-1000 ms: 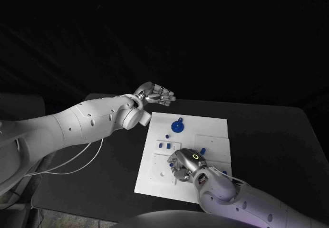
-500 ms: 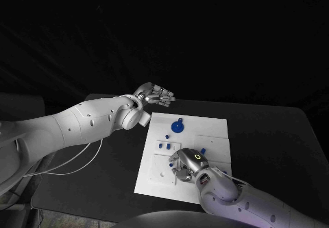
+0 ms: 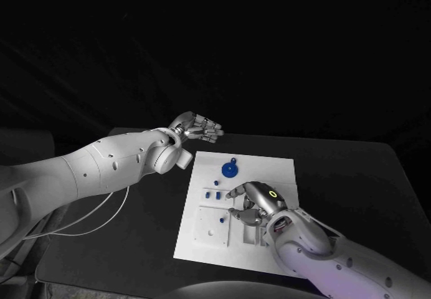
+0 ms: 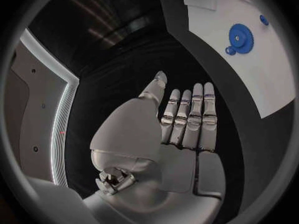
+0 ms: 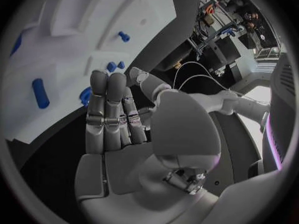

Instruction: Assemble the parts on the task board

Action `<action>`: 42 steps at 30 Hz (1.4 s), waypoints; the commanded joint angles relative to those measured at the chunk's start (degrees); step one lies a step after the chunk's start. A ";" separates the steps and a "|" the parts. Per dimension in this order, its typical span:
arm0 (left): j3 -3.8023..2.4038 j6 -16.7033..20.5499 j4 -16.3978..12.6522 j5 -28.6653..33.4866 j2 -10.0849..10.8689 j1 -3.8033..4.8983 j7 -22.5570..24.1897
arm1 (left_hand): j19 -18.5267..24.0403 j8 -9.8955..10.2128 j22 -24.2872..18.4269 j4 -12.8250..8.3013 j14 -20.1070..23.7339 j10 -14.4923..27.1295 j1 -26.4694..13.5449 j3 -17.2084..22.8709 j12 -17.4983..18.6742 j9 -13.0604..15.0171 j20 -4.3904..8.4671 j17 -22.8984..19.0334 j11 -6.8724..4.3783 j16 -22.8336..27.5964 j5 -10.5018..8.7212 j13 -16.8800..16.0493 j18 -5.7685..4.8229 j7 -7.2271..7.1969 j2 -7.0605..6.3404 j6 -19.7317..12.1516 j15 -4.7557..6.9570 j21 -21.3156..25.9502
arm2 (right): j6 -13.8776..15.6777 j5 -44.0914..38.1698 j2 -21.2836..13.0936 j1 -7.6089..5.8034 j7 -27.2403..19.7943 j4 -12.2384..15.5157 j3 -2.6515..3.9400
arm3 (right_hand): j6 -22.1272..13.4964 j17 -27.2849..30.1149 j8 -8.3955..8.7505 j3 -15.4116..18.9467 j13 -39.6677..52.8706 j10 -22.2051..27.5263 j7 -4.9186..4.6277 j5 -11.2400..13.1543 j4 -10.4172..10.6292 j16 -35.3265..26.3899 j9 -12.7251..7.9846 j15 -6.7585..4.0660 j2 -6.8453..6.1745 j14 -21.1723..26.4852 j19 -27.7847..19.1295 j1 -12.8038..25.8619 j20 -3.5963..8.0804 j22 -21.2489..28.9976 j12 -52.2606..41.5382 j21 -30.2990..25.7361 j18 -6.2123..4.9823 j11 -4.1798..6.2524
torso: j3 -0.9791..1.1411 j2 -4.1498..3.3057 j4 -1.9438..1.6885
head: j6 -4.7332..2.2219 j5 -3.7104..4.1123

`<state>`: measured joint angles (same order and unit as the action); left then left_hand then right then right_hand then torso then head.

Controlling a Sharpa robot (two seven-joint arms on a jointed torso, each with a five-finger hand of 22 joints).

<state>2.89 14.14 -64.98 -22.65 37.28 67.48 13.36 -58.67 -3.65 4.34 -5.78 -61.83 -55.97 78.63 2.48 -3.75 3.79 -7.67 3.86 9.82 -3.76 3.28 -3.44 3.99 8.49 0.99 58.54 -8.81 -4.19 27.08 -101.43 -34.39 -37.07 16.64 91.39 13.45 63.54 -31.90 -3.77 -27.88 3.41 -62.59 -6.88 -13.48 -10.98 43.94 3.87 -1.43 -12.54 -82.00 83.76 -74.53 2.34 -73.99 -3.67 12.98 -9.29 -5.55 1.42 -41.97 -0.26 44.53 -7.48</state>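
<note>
The white task board (image 3: 269,167) lies in the middle of the black table. A blue gear (image 3: 230,168) with a smaller gear beside it stands near the board's far edge, and small blue parts (image 3: 212,194) sit along its left side. My right hand (image 3: 255,202) hovers over the board's middle with its fingers curled and holds nothing. In the right wrist view, my right hand (image 5: 118,119) has a blue peg (image 5: 40,93) and other small blue parts (image 5: 112,66) lying on the board (image 5: 74,25) beyond its fingers. My left hand (image 3: 199,128) hangs beyond the board's far left corner, fingers straight, holding nothing. The left wrist view shows my left hand (image 4: 181,124) and the gear (image 4: 240,35).
The board has raised white blocks and slots (image 3: 235,229) near its front. Black table (image 3: 350,180) surrounds the board on every side. A white cable (image 3: 99,218) trails from my left arm over the table's left part.
My right hand has moved from the board's near part toward its middle and its fingers have stayed curled. My left hand has stayed in place.
</note>
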 commanded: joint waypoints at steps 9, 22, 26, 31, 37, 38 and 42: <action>-0.01 -0.46 0.42 0.15 0.37 0.06 0.89 | 0.05 -0.01 -0.06 0.04 0.25 0.20 0.00 -0.29 -0.23 -0.05 -0.15 0.02 -0.09 0.16 -0.03 0.08 0.51 0.10 0.31 0.10 0.11 -0.05 | -12.88 3.91 -7.01 -2.18 -2.72 2.97 4.46 | -0.57 -1.02 0.17 2.69 -0.06 -2.25 0.51 0.12 -1.35 1.04 -0.06 -0.06 1.77 -0.51 2.04 0.65 0.33 -1.38 0.21 2.19 0.26 0.54 | -0.32 0.55 0.51 | -0.58 0.18; -0.01 -0.58 0.83 0.15 0.39 0.03 0.99 | 0.03 -0.01 -0.05 0.12 0.23 0.17 -0.11 -0.36 -0.20 -0.05 -0.14 0.02 -0.10 0.17 -0.04 0.08 0.49 0.08 0.18 0.08 0.11 -0.06 | -19.04 -3.42 -8.47 -2.68 -0.10 1.20 4.88 | -4.32 -0.26 0.22 12.14 -0.05 4.34 2.50 5.25 5.56 -0.03 -0.23 0.87 -0.15 -0.40 2.54 -4.59 -0.66 4.34 -0.03 -1.81 -0.74 -0.82 | -0.29 0.49 0.47 | -0.38 -0.17; -0.01 -0.58 0.85 0.15 0.41 0.03 0.99 | 0.03 -0.01 -0.05 0.12 0.23 0.17 -0.11 -0.36 -0.20 -0.05 -0.14 0.02 -0.10 0.17 -0.04 0.08 0.49 0.08 0.18 0.08 0.11 -0.06 | -18.77 -5.00 -8.18 -2.69 0.46 0.43 4.88 | -4.00 -0.20 0.17 9.69 -0.05 3.98 2.39 7.46 5.36 -0.11 -0.21 0.76 -0.41 -0.55 2.48 -4.87 -0.53 5.88 -0.03 -0.74 -0.63 -0.72 | -0.29 0.51 0.52 | -0.31 -0.22; -0.01 -0.64 0.83 0.15 0.37 0.03 0.98 | 0.03 -0.01 -0.05 0.12 0.23 0.17 -0.11 -0.36 -0.20 -0.05 -0.14 0.02 -0.10 0.17 -0.04 0.08 0.49 0.08 0.18 0.08 0.11 -0.06 | -18.52 -6.21 -7.62 -2.70 1.07 -0.79 4.66 | -3.74 -0.26 0.21 5.83 -0.07 3.24 2.16 8.66 3.85 -0.10 -0.23 0.64 -0.22 -0.64 2.37 -4.38 -0.39 6.29 0.00 0.07 -0.48 -0.58 | -0.32 0.52 0.42 | -0.28 -0.15; -0.01 -0.67 0.84 0.16 0.40 0.02 0.93 | 0.03 -0.01 -0.05 0.12 0.23 0.17 -0.11 -0.36 -0.20 -0.05 -0.14 0.02 -0.10 0.17 -0.04 0.08 0.49 0.08 0.18 0.08 0.11 -0.06 | -17.38 -7.40 -6.59 -2.70 1.78 -2.61 4.03 | -2.49 -0.54 0.24 -2.88 -0.14 0.33 1.48 10.60 2.21 0.23 -0.25 0.22 0.16 -0.77 2.30 -2.27 0.01 5.86 0.17 1.17 -0.36 0.09 | -0.31 0.51 0.47 | -0.26 -0.10; -0.01 -0.69 0.83 0.16 0.40 0.02 0.93 | 0.03 -0.01 -0.05 0.12 0.23 0.17 -0.11 -0.36 -0.20 -0.05 -0.14 0.02 -0.10 0.17 -0.04 0.08 0.49 0.08 0.18 0.08 0.11 -0.06 | -17.25 -7.47 -6.44 -2.70 1.78 -2.84 3.93 | -2.07 -0.68 0.25 -5.38 -0.21 -0.46 1.43 10.70 2.03 0.34 -0.25 0.09 -0.10 -0.72 2.26 -1.47 0.17 5.61 0.38 1.43 -0.22 0.25 | -0.32 0.53 0.46 | -0.26 -0.10; -0.01 -0.73 0.82 0.16 0.41 0.02 0.89 | 0.03 -0.01 -0.05 0.14 0.24 0.17 -0.13 -0.35 -0.20 -0.05 -0.14 0.02 -0.10 0.17 -0.04 0.08 0.49 0.09 0.19 0.09 0.11 -0.06 | -17.02 -7.49 -5.95 -2.69 1.63 -3.45 3.64 | -0.90 -0.88 0.14 -7.96 -0.08 -2.41 1.06 10.67 2.24 0.56 -0.18 -0.03 0.22 -0.78 2.24 -0.60 0.30 5.24 0.16 1.75 -0.12 0.69 | -0.29 0.51 0.48 | -0.14 -0.20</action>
<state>2.92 14.13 -64.08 -22.65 37.72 67.46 13.54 -58.67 -3.65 4.34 -5.69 -61.83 -55.97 78.63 2.40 -3.75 3.79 -7.67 3.86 9.81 -3.76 3.28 -3.44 3.98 8.49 0.99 58.54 -8.80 -4.19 9.80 -107.35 -40.48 -39.76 17.72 88.07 17.11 62.45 -32.75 -3.77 -35.64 3.31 -64.94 -5.88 -3.06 -8.78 44.17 3.69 -1.04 -12.35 -82.80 83.97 -75.67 2.15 -68.73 -3.67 14.57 -8.56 -4.88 1.09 -41.47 0.19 44.30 -7.58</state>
